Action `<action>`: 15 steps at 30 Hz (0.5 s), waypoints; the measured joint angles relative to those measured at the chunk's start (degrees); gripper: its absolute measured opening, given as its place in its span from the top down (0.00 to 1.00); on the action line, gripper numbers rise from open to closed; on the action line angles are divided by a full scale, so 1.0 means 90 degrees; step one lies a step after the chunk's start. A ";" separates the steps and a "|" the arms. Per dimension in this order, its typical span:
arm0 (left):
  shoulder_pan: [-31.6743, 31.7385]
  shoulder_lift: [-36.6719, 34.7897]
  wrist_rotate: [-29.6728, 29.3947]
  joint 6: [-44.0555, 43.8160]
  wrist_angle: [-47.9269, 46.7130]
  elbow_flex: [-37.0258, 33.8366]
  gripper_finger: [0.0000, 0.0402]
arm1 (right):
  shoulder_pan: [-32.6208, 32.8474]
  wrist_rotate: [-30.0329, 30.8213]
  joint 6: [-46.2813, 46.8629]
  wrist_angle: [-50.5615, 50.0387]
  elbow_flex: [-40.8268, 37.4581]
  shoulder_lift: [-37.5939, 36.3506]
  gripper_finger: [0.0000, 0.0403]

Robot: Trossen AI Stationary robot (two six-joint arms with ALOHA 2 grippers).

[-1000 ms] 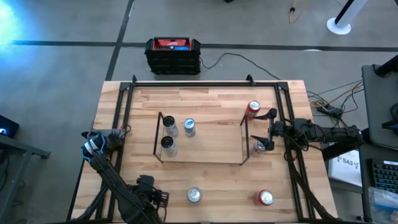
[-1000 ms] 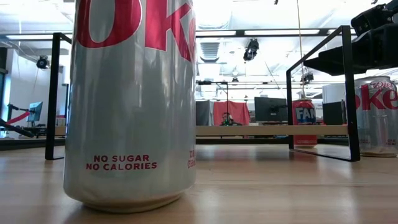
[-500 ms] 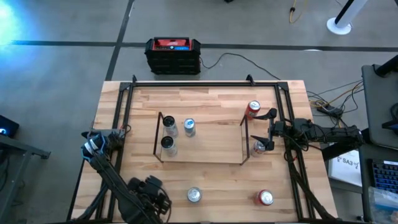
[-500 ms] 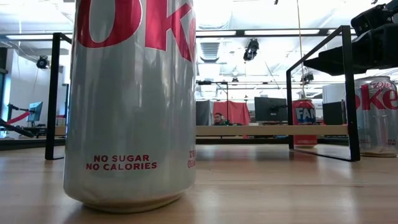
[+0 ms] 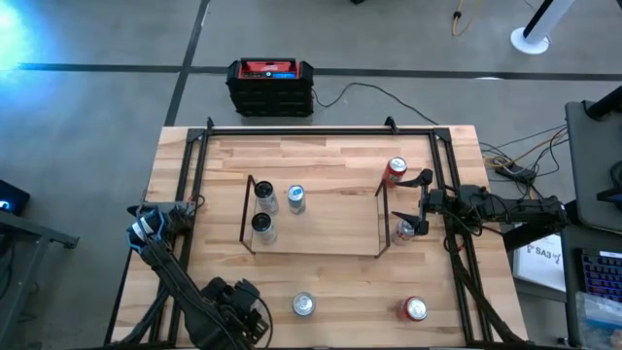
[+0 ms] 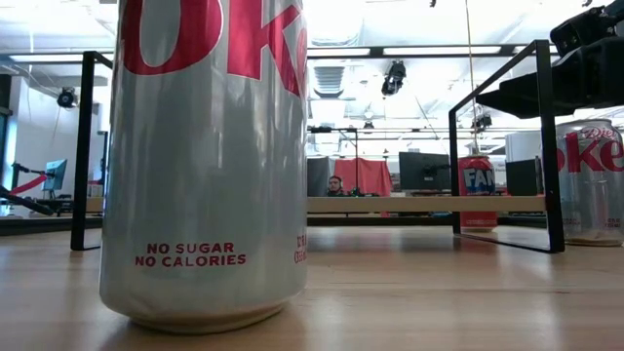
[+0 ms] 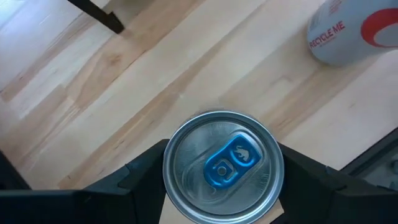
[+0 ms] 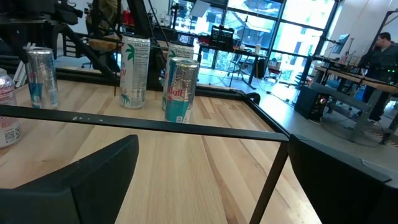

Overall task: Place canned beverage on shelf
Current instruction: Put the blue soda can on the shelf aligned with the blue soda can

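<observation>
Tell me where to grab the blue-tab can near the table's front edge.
Grip the blue-tab can by its round side wall, on opposite sides, as the left gripper already does: its fingers hold it in the wrist view.

wooden table (image 5: 330, 160), shelf (image 5: 316, 219), cans (image 5: 304, 305)

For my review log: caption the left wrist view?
Left gripper holding upright silver blue-tabbed can above wooden table.

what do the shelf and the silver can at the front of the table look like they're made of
The shelf: thin black end frames, probably painted metal, with a pale deck showing wood grain. The silver can: likely aluminium, with a brushed shiny lid, rolled rim and blue pull tab. The left gripper holds it.
</observation>
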 joint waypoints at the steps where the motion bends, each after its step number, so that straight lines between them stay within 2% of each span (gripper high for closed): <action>1: 0.0000 0.0000 0.0000 0.0001 -0.0003 0.0000 0.42 | 0.0000 0.0000 0.0001 0.0000 0.0000 0.0000 0.01; 10: 0.0002 0.0000 0.0000 0.0635 0.0334 0.0000 0.42 | 0.0000 0.0000 0.0000 0.0000 0.0000 0.0000 0.01; 15: 0.0005 0.0000 0.0005 0.0668 0.0307 0.0000 0.42 | -0.0001 0.0000 0.0000 0.0000 0.0000 0.0000 0.01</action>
